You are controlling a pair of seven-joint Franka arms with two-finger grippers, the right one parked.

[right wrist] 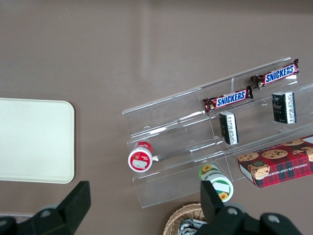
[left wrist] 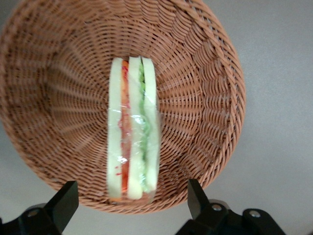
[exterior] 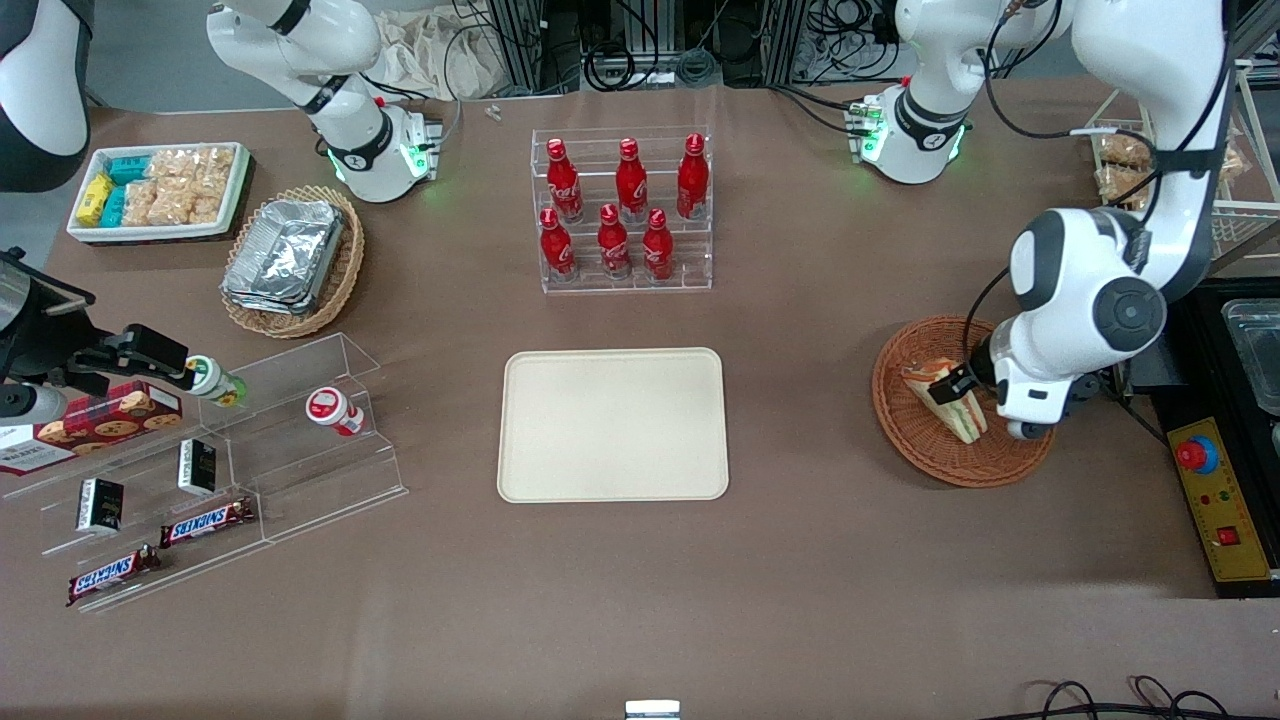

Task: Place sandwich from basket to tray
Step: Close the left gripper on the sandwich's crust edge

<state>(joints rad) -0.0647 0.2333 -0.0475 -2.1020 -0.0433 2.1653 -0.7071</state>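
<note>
The sandwich lies on its edge in the reddish-brown wicker basket, its red, orange and green layers facing up. My gripper hangs open just above it, one black finger on each side of the sandwich's end, neither touching it. The cream tray lies flat in the middle of the table, toward the parked arm from the basket, with nothing on it.
A clear rack of red bottles stands farther from the front camera than the tray. A tan basket of foil containers, a white snack bin and clear stepped shelves lie toward the parked arm's end. A control box sits beside the basket.
</note>
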